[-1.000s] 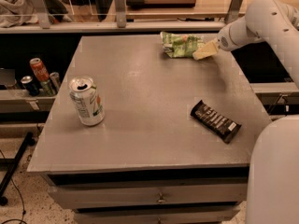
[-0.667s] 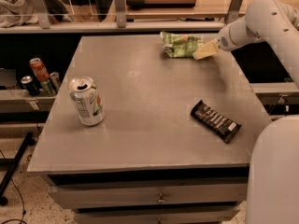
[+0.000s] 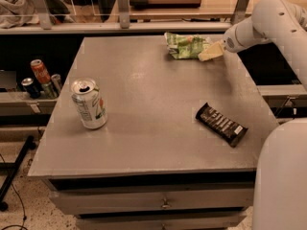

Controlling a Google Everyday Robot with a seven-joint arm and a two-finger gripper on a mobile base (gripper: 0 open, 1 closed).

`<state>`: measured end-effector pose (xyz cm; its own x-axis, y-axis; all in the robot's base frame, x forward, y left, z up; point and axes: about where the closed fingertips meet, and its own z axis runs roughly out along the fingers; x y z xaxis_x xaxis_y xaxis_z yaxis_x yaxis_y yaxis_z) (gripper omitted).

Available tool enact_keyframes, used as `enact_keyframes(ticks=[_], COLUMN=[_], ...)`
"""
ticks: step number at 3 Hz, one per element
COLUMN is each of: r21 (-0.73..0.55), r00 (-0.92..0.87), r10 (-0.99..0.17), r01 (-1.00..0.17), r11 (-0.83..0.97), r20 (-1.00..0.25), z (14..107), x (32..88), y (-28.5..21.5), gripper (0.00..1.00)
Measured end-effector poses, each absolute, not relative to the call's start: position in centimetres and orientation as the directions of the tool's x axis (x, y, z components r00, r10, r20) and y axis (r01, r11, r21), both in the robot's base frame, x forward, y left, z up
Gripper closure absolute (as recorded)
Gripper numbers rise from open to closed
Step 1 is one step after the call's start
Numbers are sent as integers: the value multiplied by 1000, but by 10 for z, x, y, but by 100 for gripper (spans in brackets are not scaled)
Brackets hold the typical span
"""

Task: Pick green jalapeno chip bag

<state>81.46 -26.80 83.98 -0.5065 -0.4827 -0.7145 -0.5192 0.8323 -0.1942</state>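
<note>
The green jalapeno chip bag point(image 3: 183, 46), a crinkled light-green foil bag with white and orange-red print, lies near the far edge of the grey table point(image 3: 153, 128), right of centre. My gripper point(image 3: 210, 52) reaches in from the right on the white arm point(image 3: 268, 18) and sits low at the bag's right end, touching or overlapping it. The bag rests on the tabletop.
A silver-white soda can point(image 3: 88, 103) stands upright at the left. A dark brown candy bar point(image 3: 221, 124) lies at the right front. Several cans point(image 3: 41, 78) sit on a lower shelf left of the table. A railing point(image 3: 120, 28) runs behind the table's far edge.
</note>
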Motion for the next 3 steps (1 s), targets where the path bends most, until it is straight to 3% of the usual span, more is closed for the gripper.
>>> enact_keyframes(ticks=[1,3], r21=[-194,-305], r00=[-506,-353], r10=[-483,-539], r01=[-519,-539], r11=[832,785], r20=[-715,-765], z=[840,942], x=[815,805], y=[-268,-249], gripper=[0,0])
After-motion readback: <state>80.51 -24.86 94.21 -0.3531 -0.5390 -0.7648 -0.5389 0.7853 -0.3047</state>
